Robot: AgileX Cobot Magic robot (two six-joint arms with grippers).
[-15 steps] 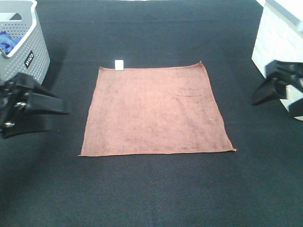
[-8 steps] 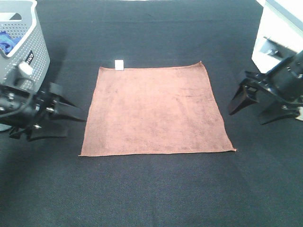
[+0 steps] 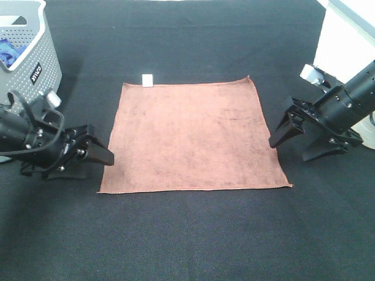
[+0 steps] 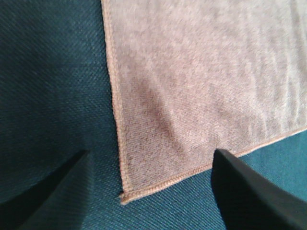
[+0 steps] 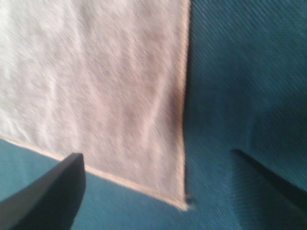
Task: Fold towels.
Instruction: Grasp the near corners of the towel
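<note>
A black woven tabletop [image 3: 187, 234] carries one rust-brown towel [image 3: 190, 137], spread flat in the middle, with one small white tag [image 3: 147, 79] at its far edge. Two grippers flank it, low over the table: the left gripper [image 3: 101, 153] just beside the near left corner, the right gripper [image 3: 291, 150] just beside the right edge. Both have their jaws spread wide, holding nothing. One grey perforated basket [image 3: 35, 52] stands at the far left and one white box [image 3: 345, 41] at the far right.
</note>
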